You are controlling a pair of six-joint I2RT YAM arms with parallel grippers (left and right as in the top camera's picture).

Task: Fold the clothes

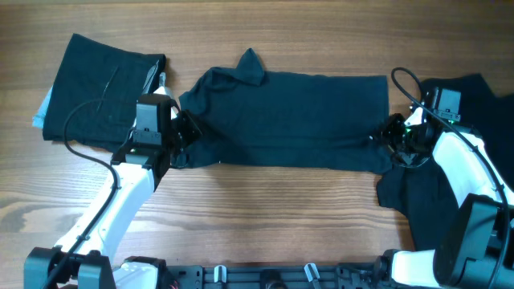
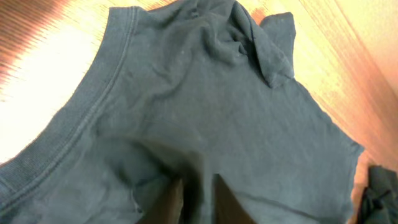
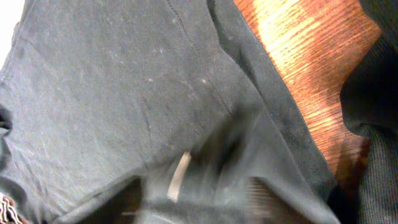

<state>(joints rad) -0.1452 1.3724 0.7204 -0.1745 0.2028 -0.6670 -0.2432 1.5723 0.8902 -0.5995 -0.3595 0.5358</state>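
A dark navy shirt [image 1: 289, 120] lies spread in a long band across the middle of the table, one of the clothes. My left gripper [image 1: 186, 132] sits at its left end, by the ribbed collar [image 2: 74, 124]. Its fingers [image 2: 177, 202] stand only slightly apart over a dark fold of the cloth. My right gripper [image 1: 387, 132] is at the shirt's right end. In the right wrist view that gripper [image 3: 199, 196] stands wide, with blurred loose fabric [image 3: 124, 93] hanging between the fingers. No logo shows.
A folded dark garment [image 1: 96, 88] lies at the back left on something pale blue [image 1: 40, 112]. A loose heap of dark clothes [image 1: 450, 185] fills the right side under the right arm. Bare wood [image 1: 265, 217] runs along the front.
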